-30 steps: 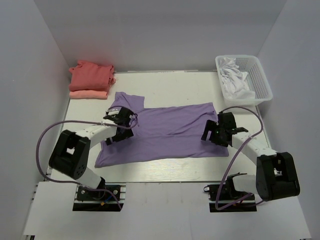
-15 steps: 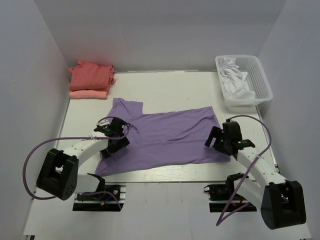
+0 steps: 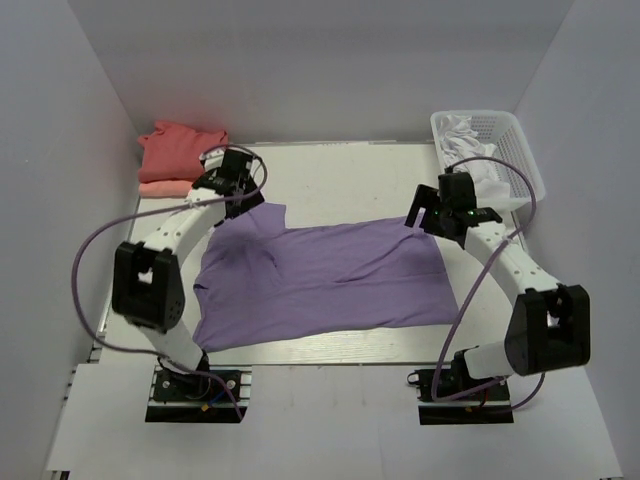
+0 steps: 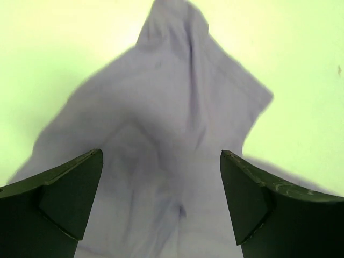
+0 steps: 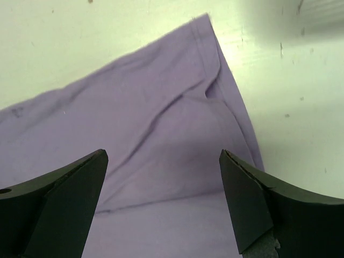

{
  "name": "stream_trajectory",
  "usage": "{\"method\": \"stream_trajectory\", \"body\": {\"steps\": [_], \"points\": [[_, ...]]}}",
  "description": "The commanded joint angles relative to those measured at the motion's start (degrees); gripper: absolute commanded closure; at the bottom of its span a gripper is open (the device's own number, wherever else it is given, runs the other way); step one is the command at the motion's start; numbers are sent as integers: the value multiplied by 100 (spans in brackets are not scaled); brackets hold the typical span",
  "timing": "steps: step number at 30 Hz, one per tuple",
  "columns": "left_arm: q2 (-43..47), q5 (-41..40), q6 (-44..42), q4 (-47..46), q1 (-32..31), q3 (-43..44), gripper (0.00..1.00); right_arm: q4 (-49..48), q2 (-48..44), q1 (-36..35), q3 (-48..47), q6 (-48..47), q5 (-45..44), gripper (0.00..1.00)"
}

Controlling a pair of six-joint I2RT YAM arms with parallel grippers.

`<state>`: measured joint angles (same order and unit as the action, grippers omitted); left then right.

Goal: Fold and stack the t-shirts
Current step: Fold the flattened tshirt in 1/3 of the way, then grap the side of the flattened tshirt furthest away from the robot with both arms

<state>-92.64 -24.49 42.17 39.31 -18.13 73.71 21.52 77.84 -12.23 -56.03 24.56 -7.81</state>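
Observation:
The large lavender t-shirt (image 3: 320,280) lies spread out flat across the middle of the table. My left gripper (image 3: 235,195) hovers open over its far-left sleeve (image 4: 172,102), with nothing between the fingers (image 4: 64,199). At the far-right corner of the shirt (image 5: 161,134), my right gripper (image 3: 430,218) also stands open and empty above the cloth. A folded coral-red t-shirt (image 3: 180,148) rests on a paler salmon one (image 3: 165,187) at the back left.
A white plastic basket (image 3: 530,160) holding white cloth (image 3: 470,155) stands at the back right, just beyond the right arm. White walls close in the table on three sides. Purple cables loop from both arms.
Both arms swung from midway up the shirt to its far corners. The lavender shirt now lies a little nearer the front edge. Both grippers stayed open.

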Motion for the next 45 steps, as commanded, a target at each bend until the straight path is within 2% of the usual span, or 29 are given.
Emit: {"method": "stream_trajectory", "body": {"steps": [1, 5, 7, 9, 11, 14, 19, 23, 26, 30, 32, 33, 35, 36, 40, 45], "points": [[-884, 85, -665, -301, 397, 1044, 0, -86, 406, 19, -487, -179, -115, 10], [-2370, -152, -946, -179, 714, 2496, 0, -60, 749, 19, -891, -249, -53, 10], [-3159, -92, -1017, 111, 924, 3355, 7, -8, 916, 19, -953, -284, -106, 10], [-3514, -300, -1071, 182, 1030, 3754, 15, 45, 1013, 19, -998, -285, -150, 10], [-3760, -302, -1018, 69, 1179, 3756, 15, 54, 1057, 19, -1033, -285, -185, 10], [-3832, 93, -1018, -169, 1355, 3563, 21, 63, 1180, 27, -1103, -302, -220, 10], [-3718, 787, -1018, -669, 1409, 2948, 21, 107, 1435, 36, -1243, -294, -247, 10], [-3717, 1279, -1018, -768, 1409, 2719, 26, 177, 1593, 28, -1323, -206, -343, 10], [-3656, 1228, -913, -582, 1356, 2526, 26, 143, 1734, 28, -1410, -188, -466, 10], [-3358, 1280, -965, -978, 1242, 2025, 25, 107, 1988, 19, -1525, -206, -563, 10], [-3357, 1228, -965, -926, 1242, 2024, 36, 124, 2129, 10, -1665, -197, -546, 10], [-3427, 1227, -965, -925, 1242, 2024, 50, 125, 2217, 10, -1726, -188, -494, 10], [-3480, 1358, -965, -846, 1242, 2024, 71, 55, 2340, 19, -1814, -162, -493, 10], [-3480, 1359, -965, -898, 1242, 1955, 100, 11, 2428, 1, -1841, -162, -537, 10], [-3288, 1543, -1193, -1153, 1242, 1481, 100, 212, 2639, -7, -1999, -56, -738, 10], [-2576, 1544, -1194, -1794, 1242, 918, 100, 538, 2518, -7, -1807, 110, -959, 10]]}}
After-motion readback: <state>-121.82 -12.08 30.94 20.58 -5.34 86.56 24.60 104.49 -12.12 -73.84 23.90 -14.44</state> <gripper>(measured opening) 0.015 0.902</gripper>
